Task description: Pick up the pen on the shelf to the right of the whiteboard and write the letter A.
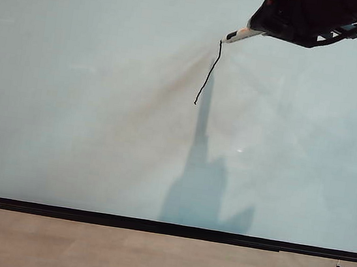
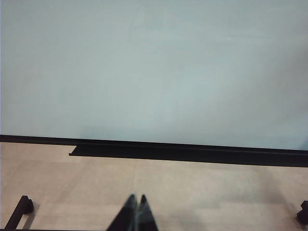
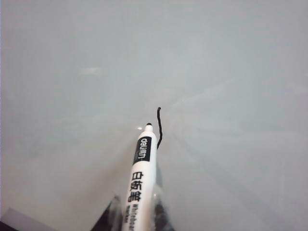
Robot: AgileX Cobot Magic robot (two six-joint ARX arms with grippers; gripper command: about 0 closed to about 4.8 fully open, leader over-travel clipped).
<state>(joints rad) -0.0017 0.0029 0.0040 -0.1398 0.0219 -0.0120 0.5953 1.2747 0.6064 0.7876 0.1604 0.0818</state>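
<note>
Fingers of the right gripper [image 1: 254, 30] clamp the pen [image 1: 239, 35] at the top of the whiteboard [image 1: 91, 96] in the exterior view, the black arm reaching in from the board's upper right corner with the pen slanting down and leftward. Its tip sits at the upper end of a single black stroke [image 1: 208, 73], the only part of the letter A drawn, which runs down the board toward the black strip [image 1: 121, 220] at its base.

Left wrist view: the left gripper [image 2: 136, 199] hangs low over the tan floor [image 2: 192, 192], fingers [image 2: 129, 211] pressed together on nothing, well short of the whiteboard [image 2: 154, 67].

Right wrist view: the right gripper [image 3: 134, 214] grips the pen [image 3: 139, 178] by its barrel, tip close beside the stroke [image 3: 159, 127] on the whiteboard [image 3: 231, 72].
</note>
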